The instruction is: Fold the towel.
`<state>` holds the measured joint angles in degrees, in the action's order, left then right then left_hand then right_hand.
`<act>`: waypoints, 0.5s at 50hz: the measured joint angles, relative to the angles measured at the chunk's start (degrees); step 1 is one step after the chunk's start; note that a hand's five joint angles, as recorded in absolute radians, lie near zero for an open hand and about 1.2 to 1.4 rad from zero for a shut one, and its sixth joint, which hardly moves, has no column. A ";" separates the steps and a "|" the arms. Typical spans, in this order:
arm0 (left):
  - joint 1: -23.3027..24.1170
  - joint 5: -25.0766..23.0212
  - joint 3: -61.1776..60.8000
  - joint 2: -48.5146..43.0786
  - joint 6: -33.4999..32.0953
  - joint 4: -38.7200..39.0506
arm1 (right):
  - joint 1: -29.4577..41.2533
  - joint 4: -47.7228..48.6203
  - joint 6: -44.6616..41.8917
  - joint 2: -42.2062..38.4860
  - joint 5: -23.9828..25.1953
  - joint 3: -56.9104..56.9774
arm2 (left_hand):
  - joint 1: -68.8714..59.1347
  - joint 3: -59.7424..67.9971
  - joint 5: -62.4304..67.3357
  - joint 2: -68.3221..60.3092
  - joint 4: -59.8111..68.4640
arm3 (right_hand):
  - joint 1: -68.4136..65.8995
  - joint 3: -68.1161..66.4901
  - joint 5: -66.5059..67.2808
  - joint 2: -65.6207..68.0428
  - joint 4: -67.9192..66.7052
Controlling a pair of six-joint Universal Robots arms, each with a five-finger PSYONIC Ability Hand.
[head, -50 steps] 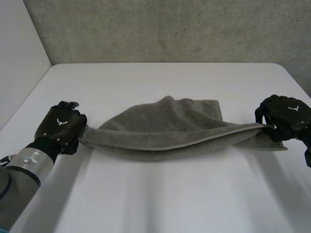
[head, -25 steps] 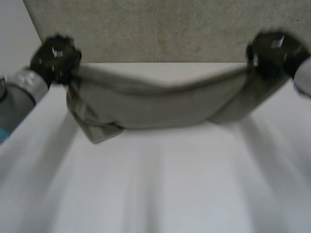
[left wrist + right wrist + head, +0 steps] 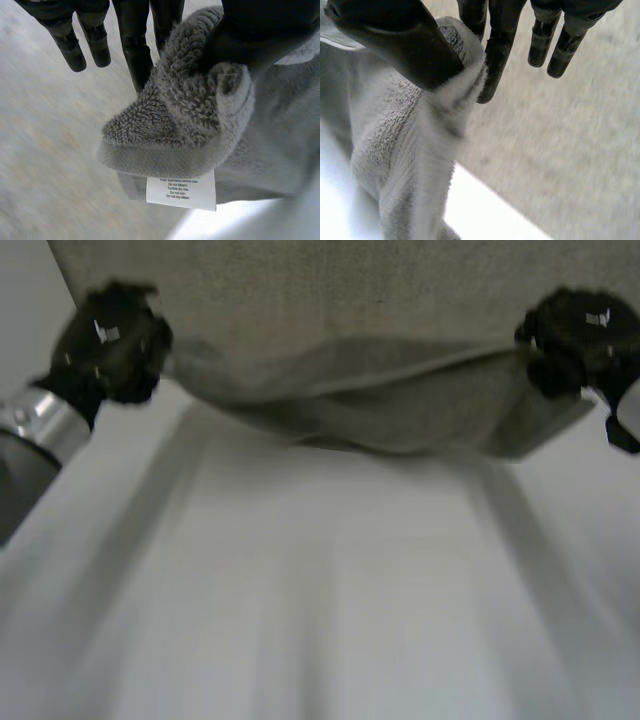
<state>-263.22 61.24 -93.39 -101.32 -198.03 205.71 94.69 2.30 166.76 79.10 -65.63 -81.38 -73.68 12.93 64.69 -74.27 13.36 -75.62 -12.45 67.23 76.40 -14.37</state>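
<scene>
Pinching a bunched corner of the towel (image 3: 190,125) between the thumb and one straight finger, the left hand (image 3: 137,55) holds the cloth by a thick wad of terry. Its other fingers (image 3: 70,45) stand straight and clear of the fabric. A white care label (image 3: 181,187) hangs just below the grip, which suggests this is a hemmed end of the towel.

The right hand (image 3: 405,40) grasps in the same way. Its thumb presses a rolled edge of the cloth against the nearest finger, while the remaining fingers (image 3: 540,45) stay extended and touch nothing. From that pinch the towel drops away beneath the palm.

In the head view the left hand (image 3: 110,340) and right hand (image 3: 580,335) are raised and well apart, in front of the grey wall (image 3: 350,290). The towel (image 3: 400,400) is strung between them above the far part of the white table (image 3: 320,590). It sags in the middle and appears to hang in more than one layer, with a paler edge running across it. Its lowest edge hangs clear of the table. The left arm (image 3: 30,430) reaches up from the near side.

Holding the two ends apart probably serves to let gravity pull the cloth straight, so that it can be laid down flat and squared for a fold. The fold itself looks only partly made. A pinch this light on so thick a bunch could slip if the spread is pulled much tighter.
</scene>
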 measured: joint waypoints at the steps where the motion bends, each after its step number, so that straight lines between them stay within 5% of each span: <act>1: -0.25 -0.43 -1.37 0.29 -0.20 -0.02 | -0.47 -0.02 -0.16 0.33 0.27 -1.18 | 0.00 0.00 0.00 0.00 0.00 | 0.00 0.00 0.00 0.00 0.00; 11: -4.24 -4.46 -18.05 6.97 -2.50 -1.62 | -7.97 -3.23 -4.22 11.02 10.76 -18.83 | 0.00 0.00 0.00 -0.01 0.00 | 0.00 0.00 0.00 0.00 0.00; 25: -9.54 -4.63 -25.66 23.73 -2.47 -15.29 | -10.50 -18.91 -6.83 22.98 17.38 -20.65 | 6.02 0.00 -6.12 6.57 0.00 | 0.00 0.00 0.00 0.00 0.00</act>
<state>-272.76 56.61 -119.05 -77.59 -200.50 190.42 84.19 -16.61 159.93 102.08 -48.24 -102.02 -67.66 12.93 58.58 -67.70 13.36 -75.62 -12.45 67.23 76.40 -14.37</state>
